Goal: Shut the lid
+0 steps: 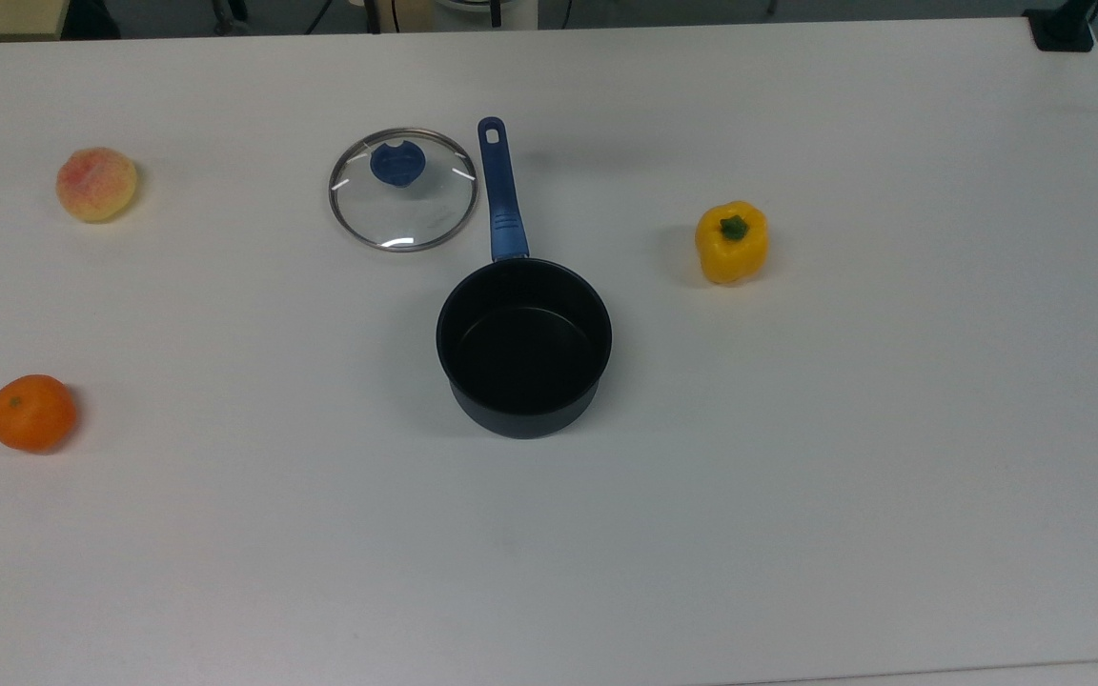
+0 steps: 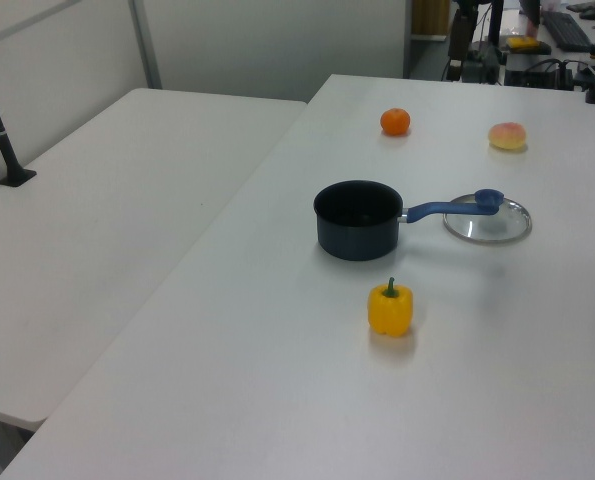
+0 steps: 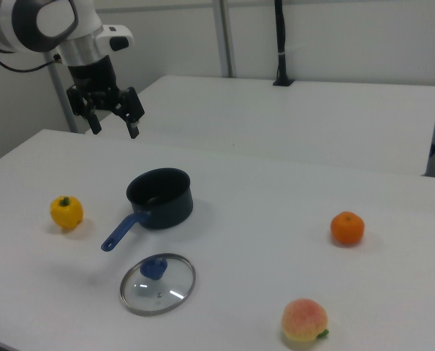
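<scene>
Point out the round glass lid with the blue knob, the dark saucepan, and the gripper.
Round clear glass lid with blue knob [image 1: 403, 205]: top view, on the glass.
Dark saucepan with blue handle [image 1: 523, 416]: top view, outer wall.
Gripper [image 3: 113, 122]: right view, between its open fingertips.

1. I see the dark saucepan with a blue handle [image 1: 523, 346] near the middle of the white table [image 1: 797, 476], uncovered.
2. The round clear glass lid with a blue knob [image 1: 403, 189] lies flat on the table at the top view's left of the handle, just beside it.
3. The yellow bell pepper [image 1: 731, 242] stands at the top view's right of the saucepan, apart.
4. The pink-yellow peach [image 1: 96, 183] and the orange tangerine [image 1: 31, 413] sit far at the top view's left, well apart.
5. In the right view, the black two-finger gripper [image 3: 113, 121] hangs above the table behind the saucepan, fingers spread.
</scene>
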`<action>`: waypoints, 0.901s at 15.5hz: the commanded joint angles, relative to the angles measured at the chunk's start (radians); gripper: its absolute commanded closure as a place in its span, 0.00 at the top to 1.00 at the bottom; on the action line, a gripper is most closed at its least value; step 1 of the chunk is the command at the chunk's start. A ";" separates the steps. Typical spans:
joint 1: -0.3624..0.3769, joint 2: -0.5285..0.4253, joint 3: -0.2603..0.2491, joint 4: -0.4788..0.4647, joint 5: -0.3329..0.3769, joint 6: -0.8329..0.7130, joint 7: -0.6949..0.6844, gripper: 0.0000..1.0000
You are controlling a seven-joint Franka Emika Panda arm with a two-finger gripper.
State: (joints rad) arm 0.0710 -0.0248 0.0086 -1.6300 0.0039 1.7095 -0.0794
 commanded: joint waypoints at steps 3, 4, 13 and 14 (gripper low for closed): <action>0.018 -0.023 -0.013 -0.027 -0.005 0.007 -0.013 1.00; 0.018 -0.024 -0.013 -0.027 -0.005 0.007 -0.017 1.00; 0.015 -0.037 -0.003 -0.017 -0.007 -0.186 -0.084 1.00; 0.015 -0.043 -0.001 -0.022 -0.007 -0.218 -0.107 1.00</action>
State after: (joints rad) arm 0.0724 -0.0338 0.0140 -1.6305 0.0040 1.5616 -0.1180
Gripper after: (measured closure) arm 0.000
